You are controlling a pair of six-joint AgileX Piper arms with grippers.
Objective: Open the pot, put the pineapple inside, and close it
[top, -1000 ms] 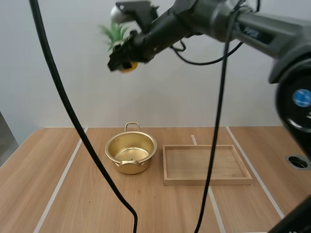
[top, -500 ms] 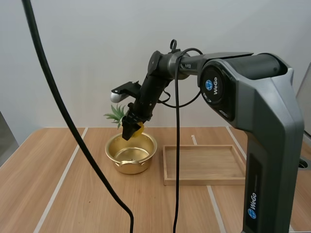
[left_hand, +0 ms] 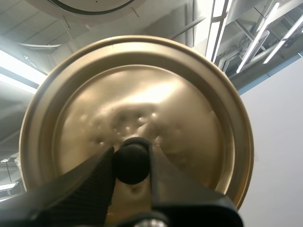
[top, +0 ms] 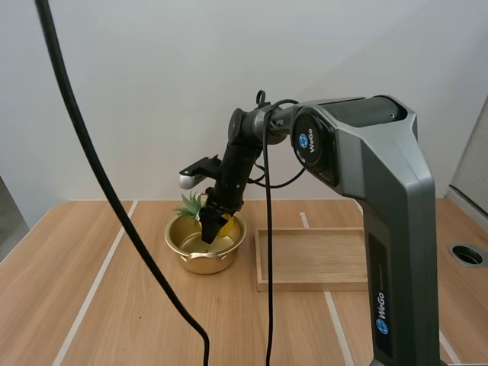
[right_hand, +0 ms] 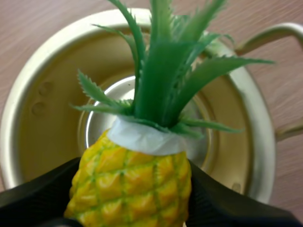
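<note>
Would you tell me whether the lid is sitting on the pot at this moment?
No, the pot stands open beneath the pineapple, while the left gripper holds the lid by its knob.

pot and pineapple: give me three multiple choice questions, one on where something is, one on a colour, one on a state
1. Where is the yellow plastic pineapple with green leaves relative to the round gold metal pot?
A. lying flat on its bottom
B. held over its opening
C. outside it, off to one side

2. What colour is the knob on the round gold metal lid?
A. black
B. gold
C. red

3. What is the left claw doing?
A. open, holding nothing
B. shut on the lid's knob
C. shut on the pineapple

Answers:
1 B: the right claw pinches the pineapple above the pot's bare inside.
2 A: the knob shows dark against the gold lid.
3 B: its two fingers press the knob from both sides.
</note>
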